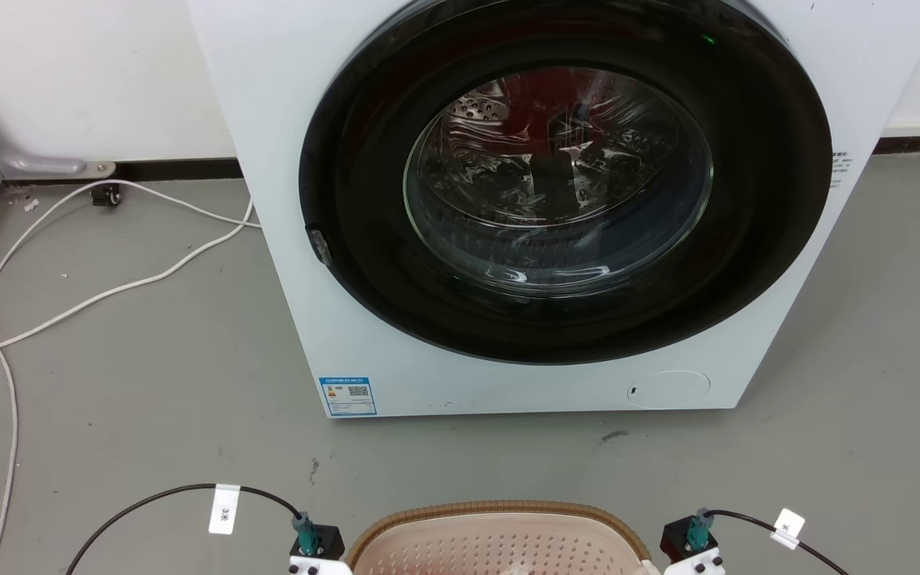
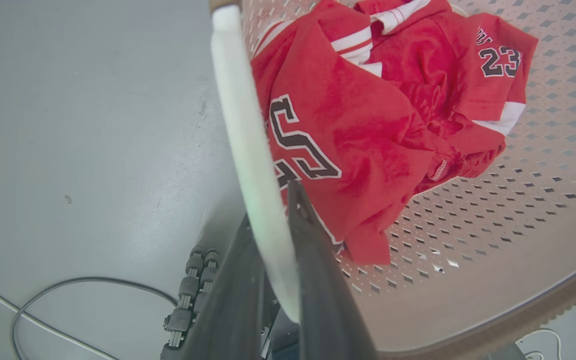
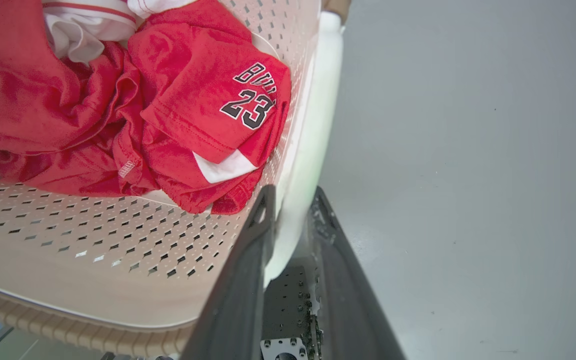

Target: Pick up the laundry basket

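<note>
Cut off at the head view's bottom edge, the laundry basket (image 1: 500,537) is before the washing machine (image 1: 308,319). The left hand (image 2: 270,205) and the right hand (image 3: 293,192) each pinch a white side handle (image 2: 245,125); a red jersey (image 2: 368,125) partly hides its bottom.

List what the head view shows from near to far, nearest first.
laundry basket → grey floor → washing machine → white wall
</note>
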